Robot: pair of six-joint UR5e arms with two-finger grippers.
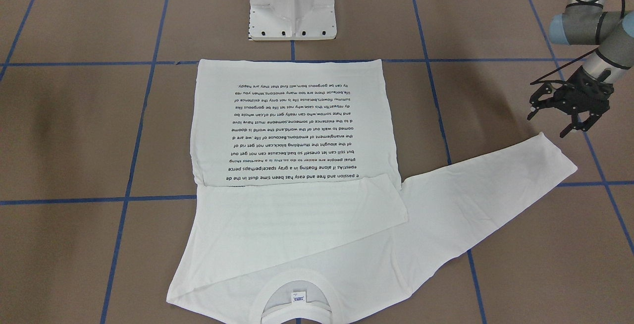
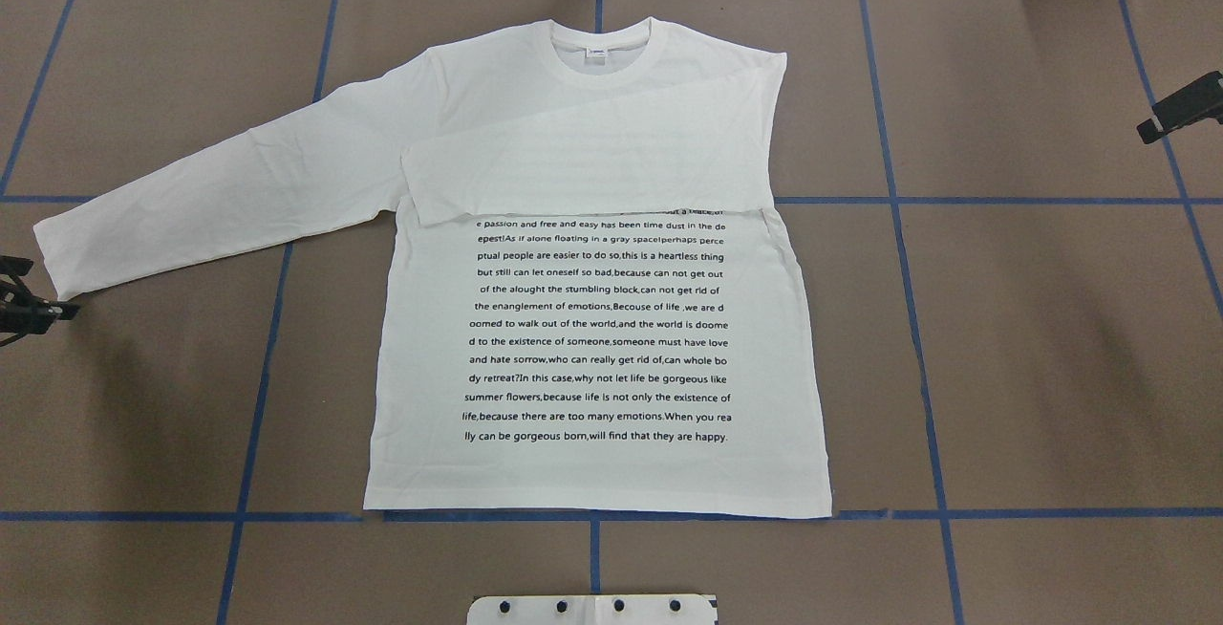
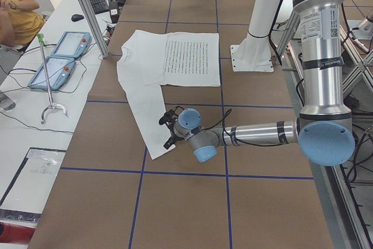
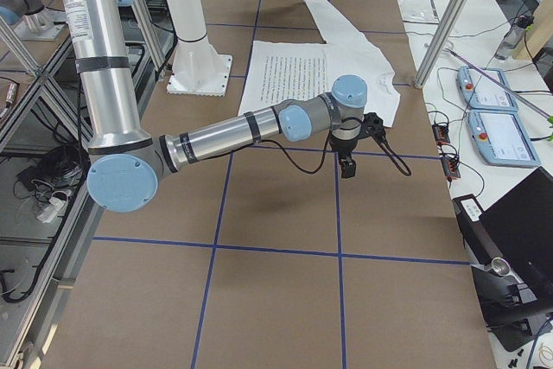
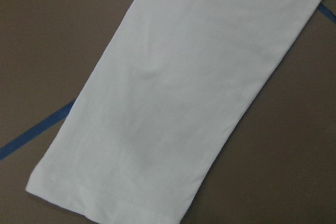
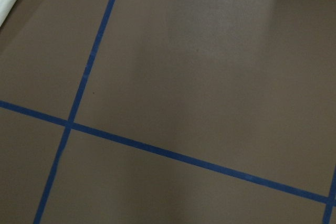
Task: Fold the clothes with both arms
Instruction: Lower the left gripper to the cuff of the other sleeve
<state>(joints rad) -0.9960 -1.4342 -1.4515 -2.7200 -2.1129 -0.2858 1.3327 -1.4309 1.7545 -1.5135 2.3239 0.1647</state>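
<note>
The white long-sleeved T-shirt (image 2: 592, 338) lies flat with its black text up and its collar (image 2: 600, 47) at the far side from the robot. One sleeve (image 2: 592, 166) is folded across the chest. The other sleeve (image 2: 220, 195) stretches out toward my left gripper (image 1: 549, 123), which hovers open and empty just beyond the cuff (image 5: 105, 198). My right gripper (image 2: 1180, 109) hangs over bare table well to the shirt's other side; it is open.
The white pedestal base (image 1: 292, 12) stands just behind the shirt's hem. Blue tape lines (image 6: 157, 150) grid the brown table. A side bench with two teach pendants (image 3: 61, 56), an aluminium post (image 3: 87, 10) and a seated person (image 3: 14, 10) lines the far edge.
</note>
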